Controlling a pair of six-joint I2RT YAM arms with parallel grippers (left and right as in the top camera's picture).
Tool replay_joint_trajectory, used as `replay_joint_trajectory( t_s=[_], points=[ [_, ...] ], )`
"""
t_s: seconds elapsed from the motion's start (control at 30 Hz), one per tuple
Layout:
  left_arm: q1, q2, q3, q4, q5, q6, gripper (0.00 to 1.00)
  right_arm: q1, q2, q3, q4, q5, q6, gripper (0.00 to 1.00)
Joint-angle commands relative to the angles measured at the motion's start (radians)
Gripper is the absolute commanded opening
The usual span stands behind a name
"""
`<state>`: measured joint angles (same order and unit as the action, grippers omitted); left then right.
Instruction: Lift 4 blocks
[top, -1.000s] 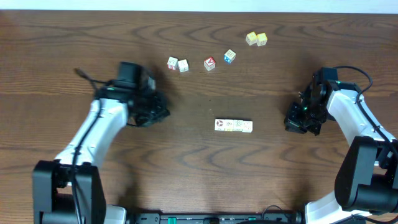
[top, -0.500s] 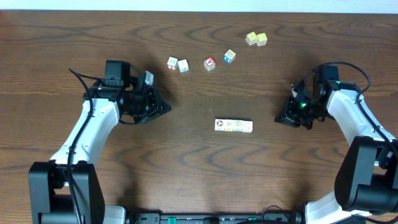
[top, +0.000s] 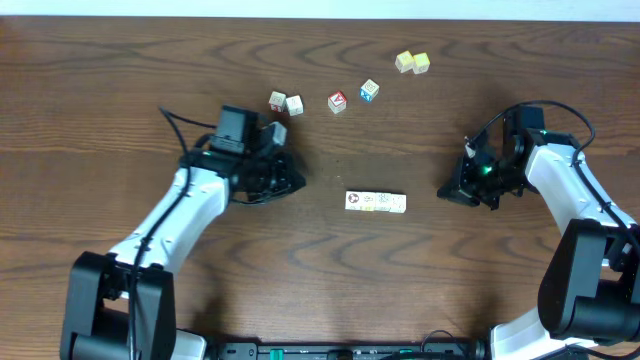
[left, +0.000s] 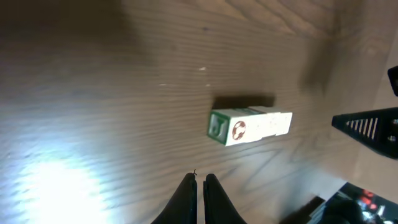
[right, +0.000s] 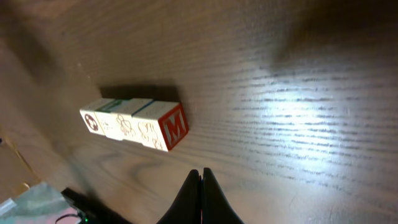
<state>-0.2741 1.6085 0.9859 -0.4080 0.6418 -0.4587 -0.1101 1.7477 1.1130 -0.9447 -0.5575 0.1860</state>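
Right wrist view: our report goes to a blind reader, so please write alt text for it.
Four pale alphabet blocks lie end to end as a short bar on a dark wooden table, the nearest end face red with an M. The right pincer, shut, points toward the bar from the bottom edge, not touching it.

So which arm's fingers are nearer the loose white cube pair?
Left. The left fingers sit close, robot-side of the white cube pair; the right fingers are far off, past the block row.
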Motion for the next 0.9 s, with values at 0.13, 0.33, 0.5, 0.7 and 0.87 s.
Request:
replay_joint_trajectory(
  t_s=[0.13,0.33,0.5,0.7,0.87],
  points=[
    [-0.019,0.119,-0.013,0.151,0.093,-0.074,0.08,0.002,0.005,-0.023,-0.016,-0.016,-0.027,0.01],
    [-0.019,0.173,-0.013,0.178,0.151,0.026,0.08,0.002,0.005,-0.059,-0.010,-0.016,-0.027,0.01],
    [-0.026,0.176,-0.013,0.146,0.129,0.072,0.08,0.005,0.005,-0.069,-0.003,-0.016,-0.027,0.01],
    [-0.076,0.201,-0.019,0.092,0.068,0.069,0.07,0.027,0.005,-0.098,0.050,-0.016,0.002,0.01],
    [-0.128,0.226,-0.019,0.096,-0.037,0.000,0.07,0.052,0.005,-0.112,0.082,-0.016,0.035,0.01]
  ],
)
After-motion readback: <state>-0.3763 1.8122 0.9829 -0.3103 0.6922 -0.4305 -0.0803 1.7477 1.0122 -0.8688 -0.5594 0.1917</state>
